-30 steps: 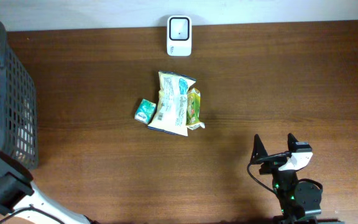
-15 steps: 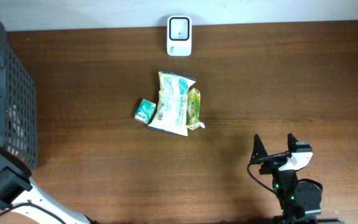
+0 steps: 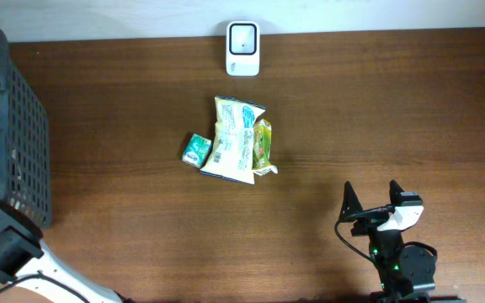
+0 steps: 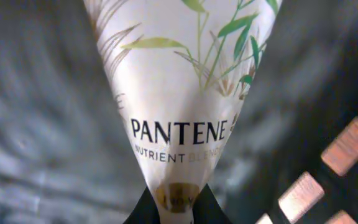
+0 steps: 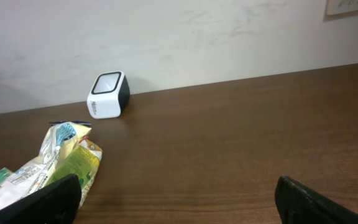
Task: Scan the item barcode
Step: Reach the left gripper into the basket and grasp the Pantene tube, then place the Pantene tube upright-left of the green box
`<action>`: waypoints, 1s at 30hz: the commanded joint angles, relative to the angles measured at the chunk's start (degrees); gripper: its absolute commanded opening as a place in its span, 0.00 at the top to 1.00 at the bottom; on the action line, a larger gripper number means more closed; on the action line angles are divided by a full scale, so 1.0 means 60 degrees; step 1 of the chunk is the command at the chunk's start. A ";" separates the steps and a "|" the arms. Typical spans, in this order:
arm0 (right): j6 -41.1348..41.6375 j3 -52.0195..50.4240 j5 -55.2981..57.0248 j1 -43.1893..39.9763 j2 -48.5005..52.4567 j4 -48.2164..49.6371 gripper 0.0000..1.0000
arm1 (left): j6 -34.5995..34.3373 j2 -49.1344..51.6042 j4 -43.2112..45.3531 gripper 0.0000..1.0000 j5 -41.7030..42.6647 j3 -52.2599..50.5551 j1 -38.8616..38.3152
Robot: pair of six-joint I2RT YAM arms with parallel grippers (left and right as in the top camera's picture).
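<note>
A white Pantene pack with a green leaf print fills the left wrist view, and its narrow lower end sits pinched between the dark jaws of my left gripper, which is shut on it inside the black basket. Overhead, the left gripper itself is hidden by the basket wall. The white barcode scanner stands at the table's far edge and also shows as the scanner against the wall. My right gripper rests open near the front right, with nothing between its fingers.
A pile of snack packets with a small green packet beside it lies mid-table, below the scanner. The basket's mesh wall stands close on the right of the held pack. The left arm reaches in from the front left corner.
The left arm shifted slightly toward the front left corner beside the basket. The right arm and the packets on the table have not moved.
</note>
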 commanded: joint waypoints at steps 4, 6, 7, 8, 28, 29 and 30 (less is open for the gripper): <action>0.0029 -0.0084 0.0084 -0.0055 -0.0062 -0.0025 0.01 | -0.0667 -0.0656 -0.2149 1.00 0.2375 0.5927 -0.0025; 0.0029 -0.0084 0.0084 -0.0055 -0.0062 -0.0025 0.01 | -0.1246 -0.1268 -0.2422 1.00 0.2681 0.8295 -0.0178; 0.0029 -0.0084 0.0084 -0.0055 -0.0062 -0.0025 0.01 | -0.1359 -0.1472 -0.2441 1.00 0.2867 0.8867 -0.0244; 0.0029 -0.0084 0.0084 -0.0055 -0.0062 -0.0022 0.01 | -0.1523 -0.1694 -0.2499 1.00 0.3169 0.9446 -0.0357; 0.0029 -0.0084 0.0084 -0.0055 -0.0062 -0.0025 0.01 | -0.2382 -0.1483 0.0710 1.00 0.1133 -0.0863 -0.8102; 0.0029 -0.0084 0.0084 -0.0055 -0.0062 -0.0025 0.01 | -0.2422 -0.1483 0.1279 0.98 0.1129 -0.1475 -0.8211; 0.0029 -0.0084 0.0084 -0.0055 -0.0062 -0.0025 0.01 | -0.2422 -0.1483 0.1621 0.98 0.1133 -0.1800 -0.8262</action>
